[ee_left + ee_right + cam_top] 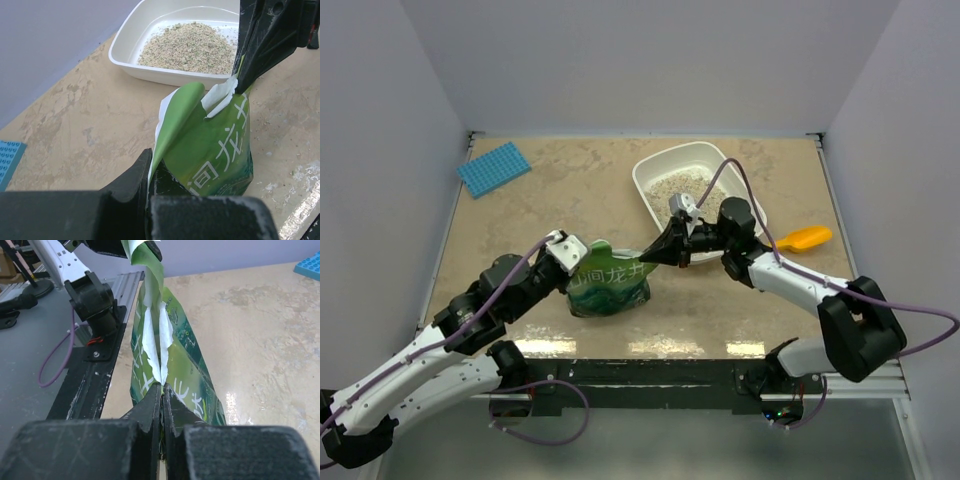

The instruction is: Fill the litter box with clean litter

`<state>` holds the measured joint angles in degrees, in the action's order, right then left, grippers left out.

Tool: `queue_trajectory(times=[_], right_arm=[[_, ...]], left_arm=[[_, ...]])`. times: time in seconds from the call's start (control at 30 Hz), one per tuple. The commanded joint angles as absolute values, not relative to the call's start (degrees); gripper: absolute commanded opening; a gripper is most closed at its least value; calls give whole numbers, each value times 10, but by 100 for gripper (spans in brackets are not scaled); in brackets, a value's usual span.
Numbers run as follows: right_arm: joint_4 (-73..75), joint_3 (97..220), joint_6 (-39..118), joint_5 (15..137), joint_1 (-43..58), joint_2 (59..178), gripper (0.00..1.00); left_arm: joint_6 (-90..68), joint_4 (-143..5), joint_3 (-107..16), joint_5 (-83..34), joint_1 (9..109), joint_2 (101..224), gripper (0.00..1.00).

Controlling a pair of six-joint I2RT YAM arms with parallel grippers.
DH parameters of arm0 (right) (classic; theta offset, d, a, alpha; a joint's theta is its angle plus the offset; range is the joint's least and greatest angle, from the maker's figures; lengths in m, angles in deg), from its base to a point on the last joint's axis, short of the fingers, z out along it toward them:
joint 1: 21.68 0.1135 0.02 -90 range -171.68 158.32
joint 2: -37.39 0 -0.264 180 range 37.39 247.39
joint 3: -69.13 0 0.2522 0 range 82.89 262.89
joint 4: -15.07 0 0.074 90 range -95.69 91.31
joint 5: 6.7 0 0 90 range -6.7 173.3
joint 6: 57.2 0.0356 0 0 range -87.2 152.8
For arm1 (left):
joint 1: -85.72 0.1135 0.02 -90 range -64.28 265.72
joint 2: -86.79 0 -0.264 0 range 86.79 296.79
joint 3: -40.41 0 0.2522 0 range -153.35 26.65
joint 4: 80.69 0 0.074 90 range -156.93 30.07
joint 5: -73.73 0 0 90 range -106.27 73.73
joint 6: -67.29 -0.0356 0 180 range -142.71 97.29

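litter box (668, 159) just beyond right gripper (647, 258), clean litter (686, 184) inside

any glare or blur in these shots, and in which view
Top external: sharp, with bright glare patches along the near edge of the table. Left wrist: left gripper's fingers blurred up close, litter box sharp. Right wrist: right gripper's fingers soft, sheen on the table beside the green bag.
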<state>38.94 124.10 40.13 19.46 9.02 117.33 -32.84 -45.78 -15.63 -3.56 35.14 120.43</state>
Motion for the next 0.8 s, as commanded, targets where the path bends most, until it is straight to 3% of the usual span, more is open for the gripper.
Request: queue_trajectory(times=[0.0,0.3,0.53,0.57,0.6,0.63,0.77], right_arm=[[417,1215,425,225,78,1095,0],[207,1274,366,268,13,965,0],[179,1191,412,315,11,864,0],[176,1182,417,320,11,841,0],[170,1168,421,332,11,834,0],[162,1166,421,340,11,829,0],[124,1178,428,357,12,829,0]], left_arm=[[-355,-469,-184,-46,358,1200,0],[-441,-542,-245,-154,359,1301,0],[-428,-579,-226,-215,366,1363,0],[-422,-581,-219,-212,369,1363,4],[-407,-582,-213,-213,368,1356,20],[-399,-584,-201,-215,368,1350,27],[-346,-579,-187,-244,369,1311,38]])
